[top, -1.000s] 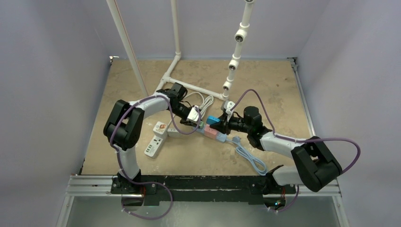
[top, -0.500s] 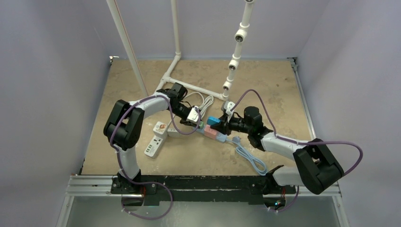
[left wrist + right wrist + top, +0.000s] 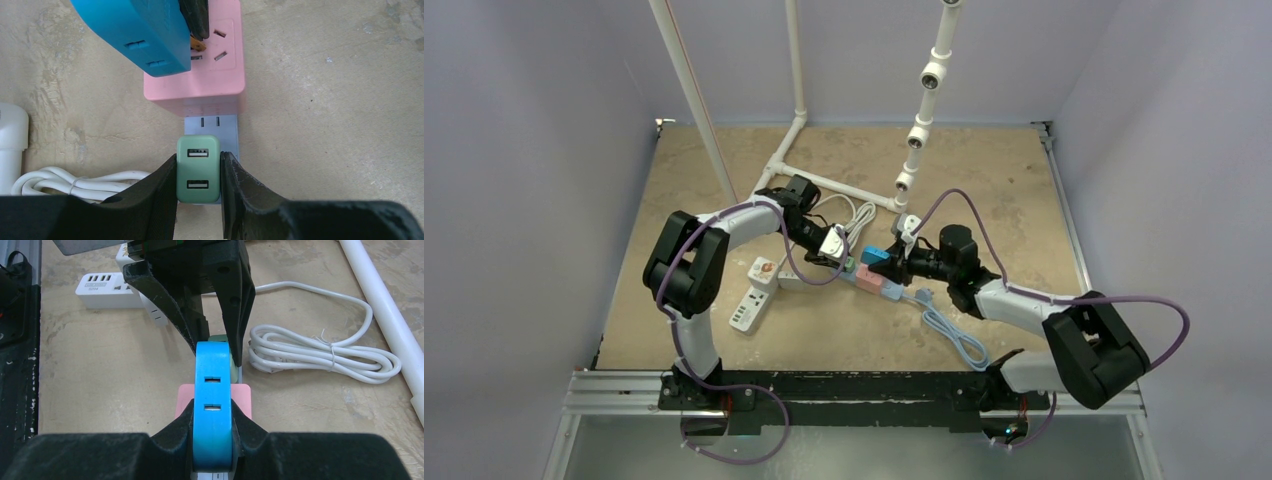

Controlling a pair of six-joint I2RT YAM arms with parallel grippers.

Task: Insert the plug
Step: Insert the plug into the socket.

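A power strip with a pink block (image 3: pixel 210 80) and a pale blue end section (image 3: pixel 212 127) lies mid-table (image 3: pixel 876 283). My left gripper (image 3: pixel 198 172) is shut on a green USB charger plug (image 3: pixel 198 169) that sits over the pale blue section, below its two free slots. My right gripper (image 3: pixel 213 415) is shut on a blue plug (image 3: pixel 213 405), held over the pink block (image 3: pixel 186 399); in the left wrist view its brass prongs (image 3: pixel 196 46) hang just above the pink block's sockets. In the top view the left gripper (image 3: pixel 836 252) and the right gripper (image 3: pixel 886 262) face each other across the strip.
A coiled white cable (image 3: pixel 320 352) lies behind the strip. White power strips (image 3: pixel 754 297) lie to the left. White PVC pipes (image 3: pixel 844 190) run behind. A pale blue cable (image 3: pixel 949 330) trails toward the near edge.
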